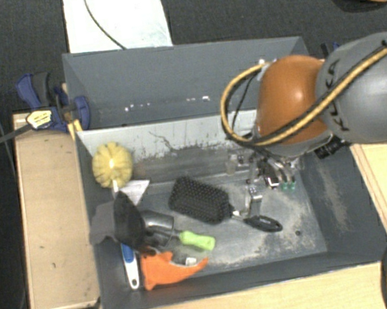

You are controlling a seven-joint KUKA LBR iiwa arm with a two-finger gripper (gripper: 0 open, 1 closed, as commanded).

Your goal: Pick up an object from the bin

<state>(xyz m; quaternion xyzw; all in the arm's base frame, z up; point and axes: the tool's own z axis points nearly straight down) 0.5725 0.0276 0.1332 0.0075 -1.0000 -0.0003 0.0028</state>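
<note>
Gripper (255,200) of the grey arm is hanging low over the middle-right floor of the grey metal bin (190,73), just above a small dark oval object (263,224); whether it is released or clenched cannot be told. A black rectangular bristled pad (198,200) is lying just to its left, a yellow round brush head (112,164) is sitting at upper left, and a heap of black, green, orange and blue-handled items (160,250) is crowding the lower left. Judging by this, the approach is under way; the next move is calling for centring on the dark oval before closing.
</note>
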